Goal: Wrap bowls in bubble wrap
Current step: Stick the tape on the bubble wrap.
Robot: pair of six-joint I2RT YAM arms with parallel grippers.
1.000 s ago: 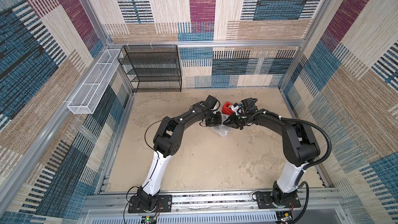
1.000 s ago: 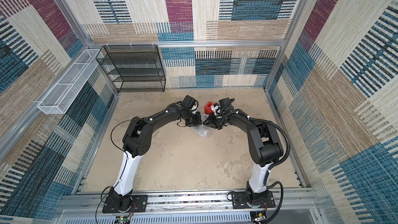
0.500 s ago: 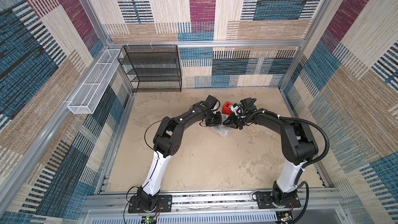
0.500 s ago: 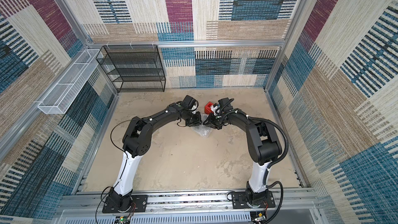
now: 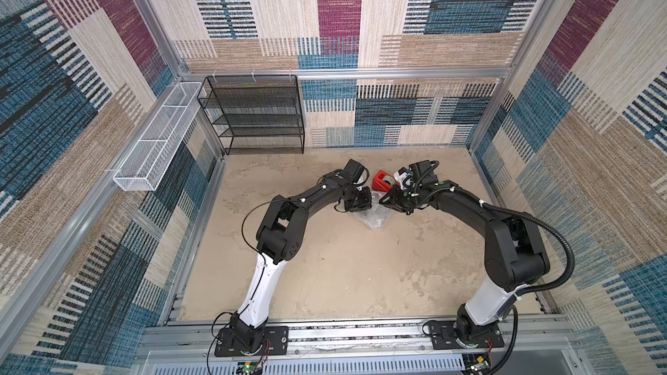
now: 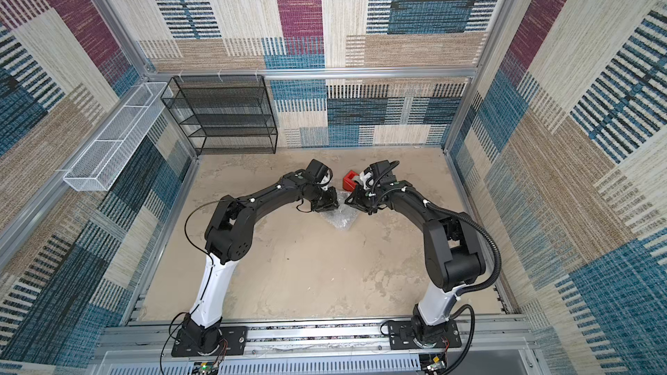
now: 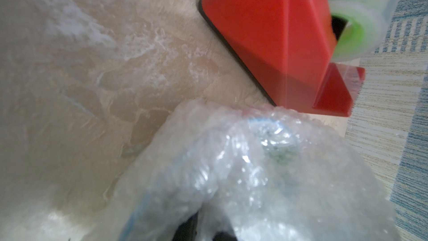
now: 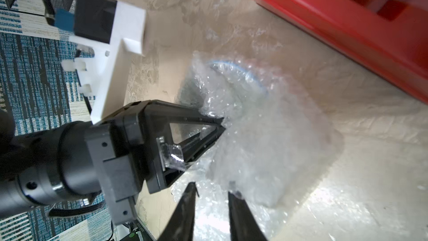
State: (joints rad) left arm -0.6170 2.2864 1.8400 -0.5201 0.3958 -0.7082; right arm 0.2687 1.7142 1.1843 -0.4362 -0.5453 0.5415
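The clear, shiny bubble wrap (image 8: 266,140) lies bunched on the beige mottled counter (image 5: 343,265), just beside the red plastic tape dispenser (image 5: 382,183). It is folded over the small round bowl (image 7: 275,151), whose blue rim line and greenish pattern show only dimly through the film. The left gripper (image 8: 220,127) is pinched together on a bunched edge of the wrap, while the right gripper (image 8: 212,185) has its fingers slightly apart over a flat flap of it, both tips clear of the film.
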